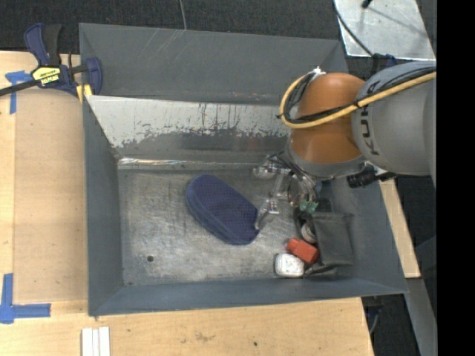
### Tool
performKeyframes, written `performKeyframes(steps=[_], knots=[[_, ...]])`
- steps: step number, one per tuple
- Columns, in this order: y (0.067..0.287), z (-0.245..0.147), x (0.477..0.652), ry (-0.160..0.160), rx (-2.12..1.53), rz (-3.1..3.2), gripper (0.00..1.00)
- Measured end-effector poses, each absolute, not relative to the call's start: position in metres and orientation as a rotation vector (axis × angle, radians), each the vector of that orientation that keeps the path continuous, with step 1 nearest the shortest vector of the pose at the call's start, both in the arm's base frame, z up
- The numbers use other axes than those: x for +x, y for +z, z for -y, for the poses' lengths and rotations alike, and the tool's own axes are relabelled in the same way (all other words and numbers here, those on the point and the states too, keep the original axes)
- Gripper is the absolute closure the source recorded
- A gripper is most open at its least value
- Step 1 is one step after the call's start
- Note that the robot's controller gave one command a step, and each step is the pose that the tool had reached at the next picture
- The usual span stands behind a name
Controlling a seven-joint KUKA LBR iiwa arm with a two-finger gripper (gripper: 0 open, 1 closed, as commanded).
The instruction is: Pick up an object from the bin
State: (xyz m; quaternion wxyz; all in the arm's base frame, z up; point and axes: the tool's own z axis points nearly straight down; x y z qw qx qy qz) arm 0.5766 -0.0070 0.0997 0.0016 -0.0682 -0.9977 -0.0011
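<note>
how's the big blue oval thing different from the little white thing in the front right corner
The blue oval thing is dark blue and much larger; the white thing is pale and small. The blue one lies mid-floor; the white one sits against a red piece. Both rest on the bin floor.

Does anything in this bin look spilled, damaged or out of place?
Nothing stands out. The blue oval pouch lies flat mid-floor with the gripper at its right end; a red piece, a white piece and a dark thing huddle in the near-right corner. The bin's back wall only shows scuff streaks.
</note>
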Motion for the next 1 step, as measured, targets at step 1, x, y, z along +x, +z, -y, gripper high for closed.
performKeyframes(steps=[1], knots=[[0.1567, -0.0847, 0.5706, -0.007, -0.039, 3.149, 0.00]])
